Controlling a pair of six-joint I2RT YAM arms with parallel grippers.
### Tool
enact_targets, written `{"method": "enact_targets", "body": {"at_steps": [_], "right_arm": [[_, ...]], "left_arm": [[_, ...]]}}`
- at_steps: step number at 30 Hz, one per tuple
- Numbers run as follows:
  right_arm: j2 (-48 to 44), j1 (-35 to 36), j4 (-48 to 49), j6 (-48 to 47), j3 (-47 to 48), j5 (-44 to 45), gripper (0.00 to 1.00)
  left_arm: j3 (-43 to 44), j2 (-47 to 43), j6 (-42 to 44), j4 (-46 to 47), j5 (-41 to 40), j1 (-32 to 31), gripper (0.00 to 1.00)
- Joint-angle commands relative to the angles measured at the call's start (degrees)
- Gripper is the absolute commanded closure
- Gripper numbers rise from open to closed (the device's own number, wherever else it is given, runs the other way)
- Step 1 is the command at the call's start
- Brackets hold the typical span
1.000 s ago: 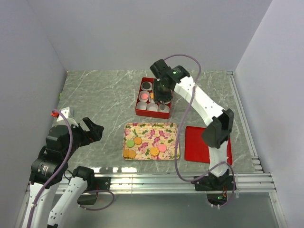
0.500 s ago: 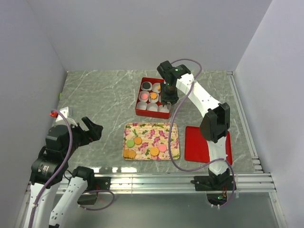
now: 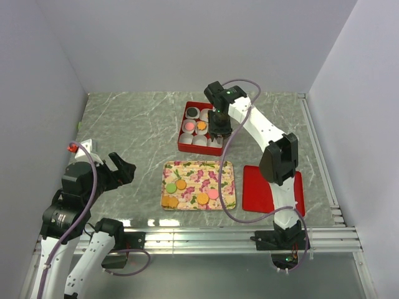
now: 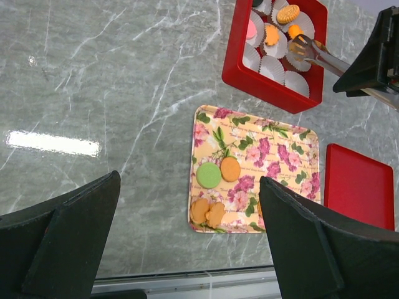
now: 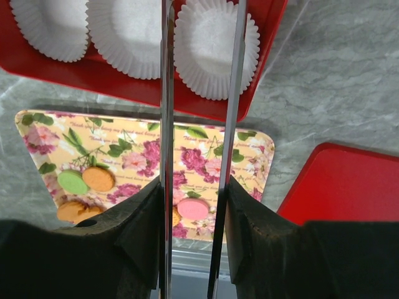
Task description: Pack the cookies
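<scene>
Your right gripper (image 4: 346, 93) hangs over the right side of the red box (image 4: 274, 92). It holds metal tongs, whose long arms stand apart. In the wrist view an empty paper cup (image 5: 216, 47) shows between them, and nothing is clamped along the stretch you can see, though the tips run off the top edge. From the left wrist view the tips sit just beside an orange cookie (image 4: 293, 30) in the box; you cannot tell whether they touch it.

Some of the cookies (image 4: 271, 34) are already in cups inside that box. There is a pink one (image 4: 249, 28), an orange one next to it, a golden-brown one (image 4: 288, 12) behind them, and a black one (image 3: 192, 113) in the far left corner. The front row of cups is bare.

The rest lie on the flowered tray (image 4: 274, 156), just in front of the box. A green cookie (image 4: 208, 175) touches an orange one (image 4: 230, 168). Two golden-brown ones (image 4: 209, 212) sit at the near left corner. A pink cookie (image 5: 193, 208) sits beside another orange one (image 3: 203, 199) near the front edge.

A flat red board (image 4: 358, 187) lies close to the tray's right side on the grey marbled table (image 4: 112, 75).

Your left gripper (image 4: 190, 182) is held above the table's near left part, well apart from the tray. Its black fingers are spread wide with nothing in them.
</scene>
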Motion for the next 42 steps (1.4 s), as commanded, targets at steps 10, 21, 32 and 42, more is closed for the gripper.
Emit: {"method": "enact_targets", "body": {"at_steps": [10,21,32,42], "right_arm": [[0.8,-1.3,-1.2,-0.6,6.2,1.8,0.47],[-7.1,-1.3,0.5,0.1,1.3,1.8,0.46],[-25.0,6.2,7.3,1.4,-15.4,-3.1,0.47],[-35.5,25.3,16.0,11.2,-39.9,-1.5,0.46]], "left_arm": [[0.0,0.3,1.1,2.3,1.0,0.3,0.01],[0.1,-0.2,1.2,2.4,1.0,-0.2,0.01],[-0.5,0.7,0.8,3.0,1.7,-0.6,0.01],[-0.3,1.6,0.3,2.7,1.1,-0.7,0.01]]}}
